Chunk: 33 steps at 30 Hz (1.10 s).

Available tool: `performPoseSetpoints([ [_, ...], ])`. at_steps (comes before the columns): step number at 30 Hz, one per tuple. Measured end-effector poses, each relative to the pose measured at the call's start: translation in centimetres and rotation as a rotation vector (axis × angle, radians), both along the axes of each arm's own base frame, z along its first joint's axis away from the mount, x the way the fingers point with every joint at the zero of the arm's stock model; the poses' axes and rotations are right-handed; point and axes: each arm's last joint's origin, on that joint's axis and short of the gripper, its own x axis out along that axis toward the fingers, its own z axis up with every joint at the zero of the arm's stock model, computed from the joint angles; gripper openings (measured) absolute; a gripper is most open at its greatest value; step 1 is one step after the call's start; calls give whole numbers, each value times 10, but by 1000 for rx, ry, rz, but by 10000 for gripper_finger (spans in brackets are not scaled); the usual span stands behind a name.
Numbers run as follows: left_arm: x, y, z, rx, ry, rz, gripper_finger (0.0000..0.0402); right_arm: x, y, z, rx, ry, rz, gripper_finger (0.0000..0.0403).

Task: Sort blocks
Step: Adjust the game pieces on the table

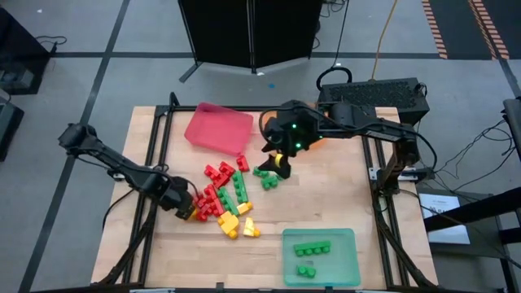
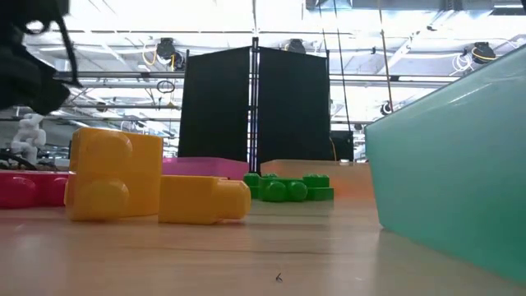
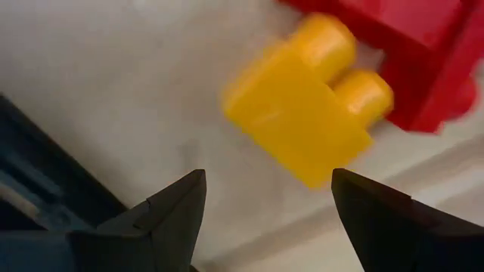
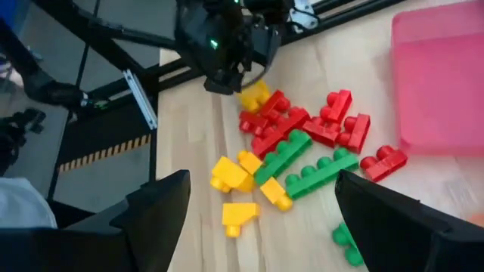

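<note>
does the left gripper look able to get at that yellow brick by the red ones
Probably yes: the left gripper is open right over the yellow brick, nothing between them, though a red brick touches its far side.

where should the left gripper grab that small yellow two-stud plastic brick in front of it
Grip the small yellow two-stud plastic brick across its flat body, one finger on each short end, clear of the studs. Come straight down from above: it lies flat on the wooden table, and the open left gripper already frames it. Its studded side touches a red plastic brick, so probably avoid pinching there.
</note>
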Motion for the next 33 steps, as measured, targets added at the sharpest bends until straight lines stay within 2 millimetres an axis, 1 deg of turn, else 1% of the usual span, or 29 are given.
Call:
performPoseSetpoints([
  [2, -1, -6, 3, -1, 22, 34, 271, -3, 3, -2, -10, 30, 16, 324],
  [8, -10, -17, 3, 11, 85, 144, 225, -5, 11, -5, -48, 66, 75, 324],
  [13, -18, -13, -3, 157, 129, 274, 173, -6, 14, -6, -83, 59, 120, 324],
  [17, -16, -13, -12, 191, 122, 326, 118, -6, 14, -6, -92, 65, 133, 324],
  [19, -12, -16, -16, 191, 105, 327, 88, -7, 14, -7, -96, 79, 141, 324],
  [23, -5, -18, -25, 272, 70, 340, 30, -9, 14, -9, -94, 108, 143, 324],
  [25, 2, -19, -30, 292, 27, 357, 9, -10, 14, -10, -91, 122, 146, 324],
  [30, 29, -25, -39, 249, -168, 407, 10, -12, 14, -12, -93, 149, 153, 324],
  [33, 45, -25, -45, 227, -236, 409, 10, -13, 14, -12, -101, 151, 163, 324],
])
